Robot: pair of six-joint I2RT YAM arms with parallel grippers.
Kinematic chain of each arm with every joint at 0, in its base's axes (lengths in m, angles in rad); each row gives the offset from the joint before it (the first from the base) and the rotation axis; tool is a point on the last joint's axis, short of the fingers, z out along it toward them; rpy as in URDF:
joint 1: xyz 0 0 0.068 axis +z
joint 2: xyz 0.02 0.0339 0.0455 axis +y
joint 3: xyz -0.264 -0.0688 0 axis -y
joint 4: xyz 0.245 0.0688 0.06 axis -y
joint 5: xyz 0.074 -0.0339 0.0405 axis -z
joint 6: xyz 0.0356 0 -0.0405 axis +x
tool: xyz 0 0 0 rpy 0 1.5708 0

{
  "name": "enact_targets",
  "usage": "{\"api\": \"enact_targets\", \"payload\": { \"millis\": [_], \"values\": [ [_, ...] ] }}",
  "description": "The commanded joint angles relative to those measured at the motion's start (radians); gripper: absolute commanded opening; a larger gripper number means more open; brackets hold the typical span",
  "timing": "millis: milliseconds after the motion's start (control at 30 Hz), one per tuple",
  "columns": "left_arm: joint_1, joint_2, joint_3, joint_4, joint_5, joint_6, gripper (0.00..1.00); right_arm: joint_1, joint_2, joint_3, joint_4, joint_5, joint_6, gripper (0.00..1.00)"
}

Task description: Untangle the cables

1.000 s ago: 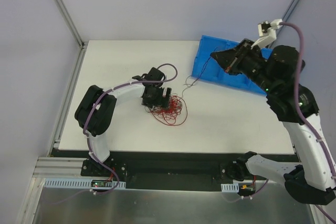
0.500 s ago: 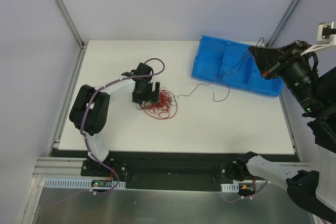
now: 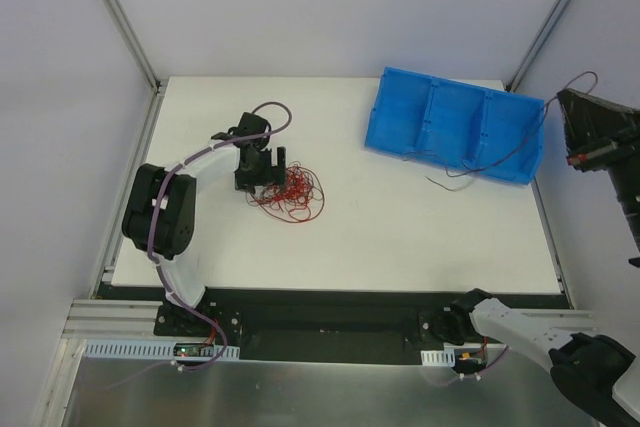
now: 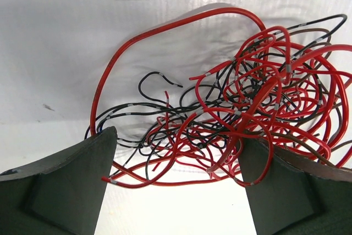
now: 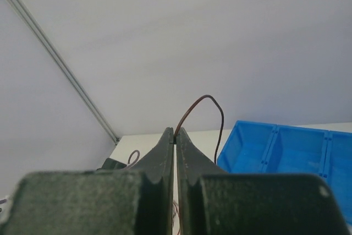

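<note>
1. Top view: the cable tangle (image 3: 292, 197) lies on the surface (image 3: 400, 237) beneath the left end effector (image 3: 262, 169). One dark cable (image 3: 452, 173) trails across the blue bin (image 3: 440, 112) to the right end effector (image 3: 568, 107), seemingly free of the tangle.
2. Left wrist: the fingers (image 4: 60, 185) are spread around the tangle, gripping nothing. Closing could clamp several strands.
3. Right wrist: the fingers (image 5: 159, 155) are pressed together on the dark cable (image 5: 204, 98). Pulling may snag it on the blue bin.

Red and black cables (image 4: 242, 114) are seen heaped in a dense tangle on the white worktop (image 4: 66, 37). The left claw (image 4: 176, 152) is held spread wide, one dark finger (image 4: 60, 191) at each lower corner. The tangle's near edge is bracketed between them. One long red loop is arched over the upper left.
</note>
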Motion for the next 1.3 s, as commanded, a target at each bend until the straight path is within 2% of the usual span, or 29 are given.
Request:
{"api": "enact_targets", "payload": {
  "millis": [0, 100, 233, 367, 433, 567, 733, 867, 1033, 1100, 1167, 1267],
  "values": [
    [0.008, -0.038, -0.007, -0.022, -0.006, 0.012, 0.87, -0.003, -0.081, -0.096, 0.093, 0.009, -0.026, 0.00],
    [0.009, -0.078, 0.007, -0.026, -0.013, 0.027, 0.88, -0.005, -0.109, -0.237, 0.095, 0.003, 0.003, 0.00],
    [0.009, -0.246, -0.021, -0.022, -0.014, 0.030, 0.99, -0.005, -0.169, -0.485, 0.141, -0.044, 0.044, 0.01],
    [0.008, -0.483, -0.041, -0.011, 0.030, -0.005, 0.99, -0.005, -0.222, -0.680, 0.153, -0.098, 0.063, 0.00],
    [0.006, -0.549, -0.007, -0.008, 0.079, -0.023, 0.99, -0.005, -0.256, -0.787, 0.141, -0.109, 0.057, 0.01],
    [-0.011, -0.555, 0.117, 0.007, 0.203, -0.028, 0.99, -0.003, -0.301, -0.943, 0.090, -0.104, 0.078, 0.00],
    [-0.032, -0.431, 0.277, 0.011, 0.337, -0.008, 0.98, -0.003, -0.308, -1.171, 0.127, -0.221, 0.197, 0.00],
    [-0.038, -0.379, 0.251, 0.014, 0.388, 0.022, 0.96, -0.005, -0.180, -1.231, 0.150, -0.267, 0.221, 0.00],
    [-0.052, -0.396, 0.127, 0.034, 0.342, 0.056, 0.96, -0.005, 0.006, -1.219, 0.202, -0.298, 0.199, 0.00],
    [-0.075, -0.397, 0.126, 0.041, 0.348, 0.056, 0.96, -0.006, 0.102, -1.215, 0.224, -0.367, 0.193, 0.01],
    [-0.081, -0.400, 0.125, 0.052, 0.385, 0.038, 0.96, -0.006, 0.204, -1.199, 0.236, -0.402, 0.192, 0.06],
    [-0.081, -0.411, 0.113, 0.064, 0.397, 0.033, 0.96, -0.005, 0.354, -1.164, 0.256, -0.440, 0.184, 0.19]
  ]
}}
